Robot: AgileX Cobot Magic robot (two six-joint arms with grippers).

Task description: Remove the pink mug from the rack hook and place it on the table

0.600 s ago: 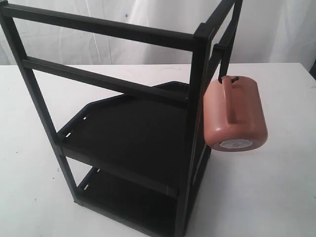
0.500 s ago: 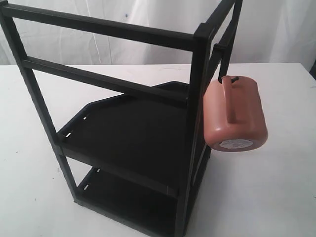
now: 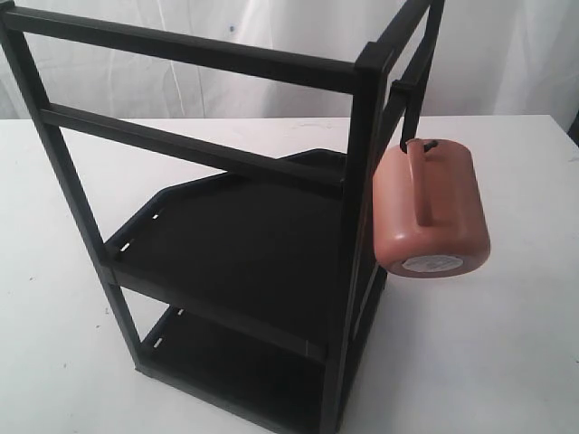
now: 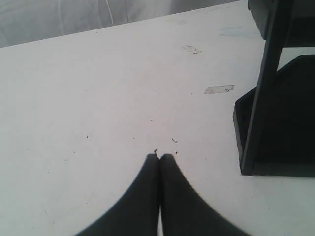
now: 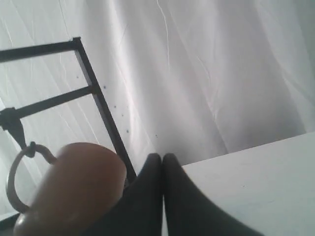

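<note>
Exterior view: the rack (image 3: 362, 181), a tall black frame of square bars, stands on the white desk (image 3: 507, 362) with an upper shelf tray (image 3: 226, 235) and a lower shelf tray (image 3: 226, 371). The pink mug (image 3: 432, 210) hangs by its loop handle from the rack hook (image 3: 410, 113), a thick black hook hung on the rack's side rail. The mug is outside the frame, just beside the post and clear of the desk. Its base, bearing a pale round sticker, is turned downward and toward the camera. Neither arm appears in this view.

Left wrist view: the left hand (image 4: 160, 156) has its two dark fingers pressed together with nothing between them, above bare desk. A scrap of tape (image 4: 219, 89) lies on the desk near the rack's foot.

Right wrist view: the right hand (image 5: 162, 156) likewise has its fingers closed against each other and is empty. The mug is close beside it, apart from the fingertips, against a white curtain (image 5: 206, 64).
</note>
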